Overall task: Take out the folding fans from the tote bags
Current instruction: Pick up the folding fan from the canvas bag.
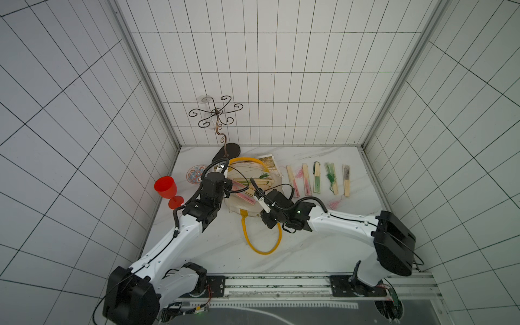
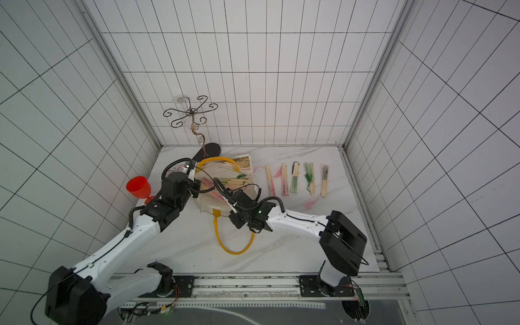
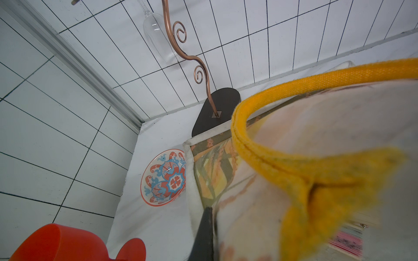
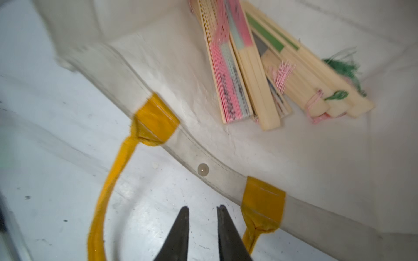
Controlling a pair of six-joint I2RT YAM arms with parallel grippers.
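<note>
My right gripper, lower centre of the right wrist view, is hovering narrowly parted and empty outside the rim of the cream canvas tote bag. My left gripper is clamping its cloth. Inside, upper right, slim bamboo folding fans are lying; I'd widen, then take one stick-end. No readable writing.

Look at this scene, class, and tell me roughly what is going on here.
A cream tote bag is being emptied. The left gripper is shut on the bag's rim near a yellow handle, apparently holding the mouth open. The right gripper hovers empty over the table just outside the mouth, jaws slightly apart. Five folding fans lie in a row on the table beside the bag; several more fans lie inside.
</note>
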